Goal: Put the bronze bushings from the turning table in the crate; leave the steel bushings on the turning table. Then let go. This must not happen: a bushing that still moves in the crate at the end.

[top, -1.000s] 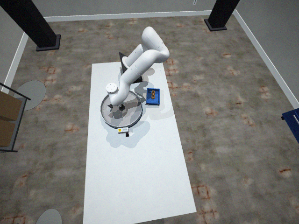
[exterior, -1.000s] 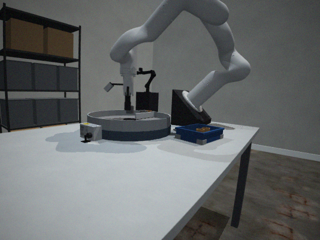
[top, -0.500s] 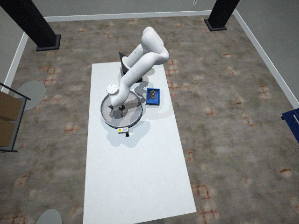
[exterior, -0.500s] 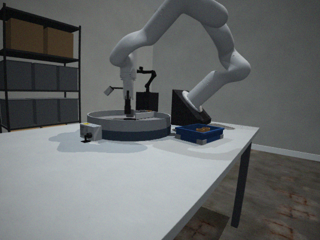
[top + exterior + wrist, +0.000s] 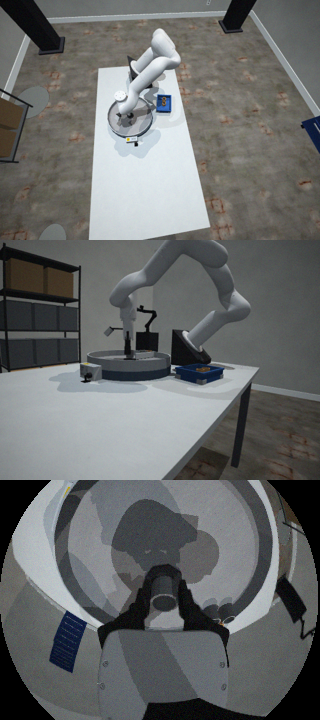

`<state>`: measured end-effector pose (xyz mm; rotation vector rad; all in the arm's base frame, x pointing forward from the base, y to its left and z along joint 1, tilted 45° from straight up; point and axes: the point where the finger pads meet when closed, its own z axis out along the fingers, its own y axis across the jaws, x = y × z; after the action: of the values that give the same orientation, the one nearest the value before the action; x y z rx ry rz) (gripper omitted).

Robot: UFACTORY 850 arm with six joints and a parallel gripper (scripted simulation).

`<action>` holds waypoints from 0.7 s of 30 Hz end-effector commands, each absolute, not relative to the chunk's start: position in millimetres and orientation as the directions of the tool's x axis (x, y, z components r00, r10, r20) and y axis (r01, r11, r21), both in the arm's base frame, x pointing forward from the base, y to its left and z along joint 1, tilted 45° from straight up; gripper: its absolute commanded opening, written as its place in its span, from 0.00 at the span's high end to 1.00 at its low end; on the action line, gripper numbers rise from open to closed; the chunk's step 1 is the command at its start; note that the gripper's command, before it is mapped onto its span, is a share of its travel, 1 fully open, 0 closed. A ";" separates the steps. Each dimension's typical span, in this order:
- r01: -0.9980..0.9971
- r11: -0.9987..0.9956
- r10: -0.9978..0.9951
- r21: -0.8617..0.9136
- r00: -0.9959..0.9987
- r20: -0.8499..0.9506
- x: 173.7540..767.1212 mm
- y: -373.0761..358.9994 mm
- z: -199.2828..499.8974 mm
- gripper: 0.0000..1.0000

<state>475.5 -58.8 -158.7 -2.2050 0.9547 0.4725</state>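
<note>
While the arm (image 5: pixel 147 77) (image 5: pixel 161 261) points down over the turning table (image 5: pixel 110 123) (image 5: pixel 152 365) (image 5: pixel 268 540), its fingers (image 5: pixel 127 347) grip a bushing (image 5: pixel 164 593) (dark grey, upright).

Compared with the earlier exterior views, the hand (image 5: pixel 124 115) (image 5: pixel 127 353) (image 5: pixel 164 587) is found lower, its fingertips deeper inside the round tray's rim (image 5: pixel 151 120) (image 5: pixel 155 365) (image 5: pixel 270 545). The attached camera (image 5: pixel 108 331) has descended with it.
</note>
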 end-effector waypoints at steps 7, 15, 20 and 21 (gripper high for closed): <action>-0.744 -0.500 -0.499 -0.443 0.666 -0.555 476.4 -59.4 -158.5 1.00; -0.744 -0.500 -0.499 -0.443 0.666 -0.555 476.2 -57.8 -160.1 1.00; -0.744 -0.500 -0.499 -0.443 0.666 -0.555 476.2 -56.5 -161.3 1.00; -0.744 -0.500 -0.499 -0.443 0.666 -0.555 476.2 -56.5 -161.3 1.00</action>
<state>475.3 -56.3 -161.2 -2.2050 0.9547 0.4726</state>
